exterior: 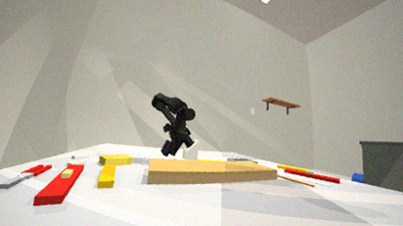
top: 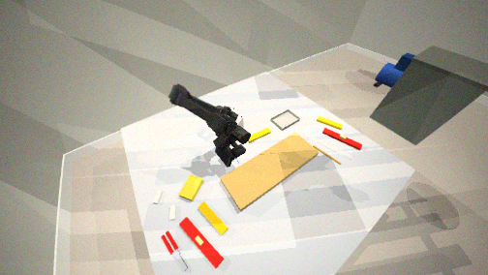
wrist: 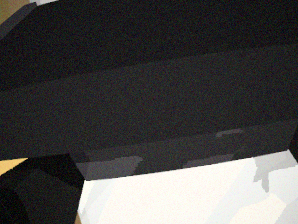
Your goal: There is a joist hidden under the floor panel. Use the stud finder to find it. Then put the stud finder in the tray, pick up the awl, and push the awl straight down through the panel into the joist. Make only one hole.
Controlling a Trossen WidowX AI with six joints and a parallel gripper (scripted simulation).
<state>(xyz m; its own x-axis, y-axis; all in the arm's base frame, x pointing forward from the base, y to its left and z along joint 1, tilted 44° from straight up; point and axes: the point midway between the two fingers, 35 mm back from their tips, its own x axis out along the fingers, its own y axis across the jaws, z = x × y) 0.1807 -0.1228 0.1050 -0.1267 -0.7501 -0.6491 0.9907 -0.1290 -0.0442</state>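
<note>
The tool (top: 231,151) (exterior: 177,146) (wrist: 181,125), spread wide, is empty beside one end of the panel (top: 271,171) (exterior: 208,171) (wrist: 9,166).
</note>
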